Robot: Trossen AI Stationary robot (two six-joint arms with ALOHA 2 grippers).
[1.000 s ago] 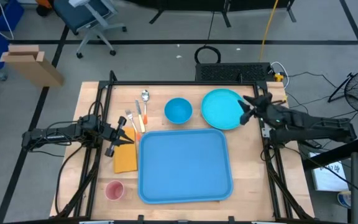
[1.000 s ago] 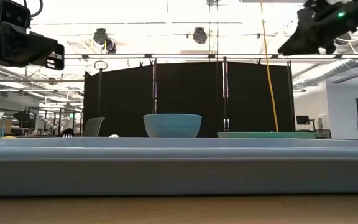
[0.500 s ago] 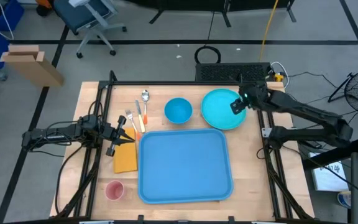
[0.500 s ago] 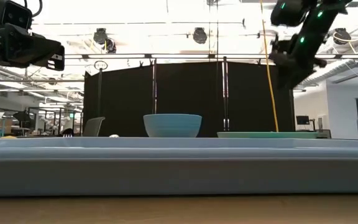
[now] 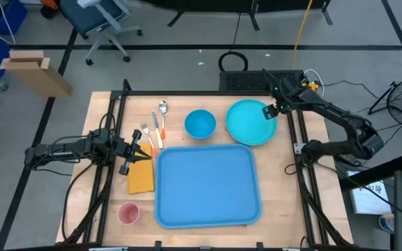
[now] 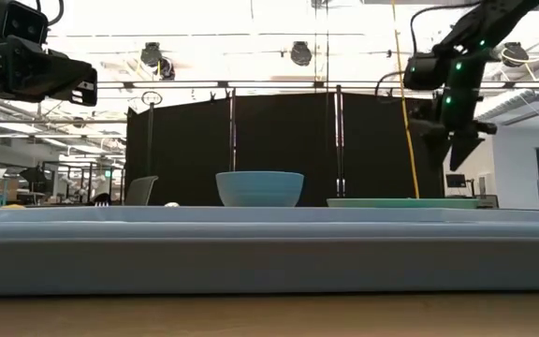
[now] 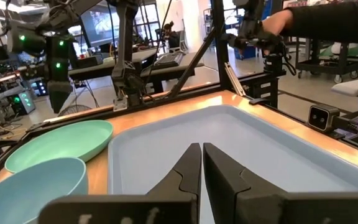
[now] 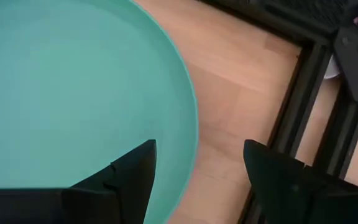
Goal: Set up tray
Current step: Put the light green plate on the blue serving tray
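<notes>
Large flat blue plastic tray at table centre-near, bare. Nothing loaded; whole setup judged outstanding.

Right gripper above right rim of round teal plate, fingers apart, empty. Left gripper left of tray, fingers together, empty.

Count: one plate, one blue bowl, one pink cup, one orange napkin, three or four utensils.

My right tool has swung from beside the right edge of the teal plate to over the plate's far-right rim. It now points down at that rim, where before it lay level and reached leftward. Its fingers have spread wider and now straddle the rim. The right arm has folded back toward the surface's far side.
</notes>
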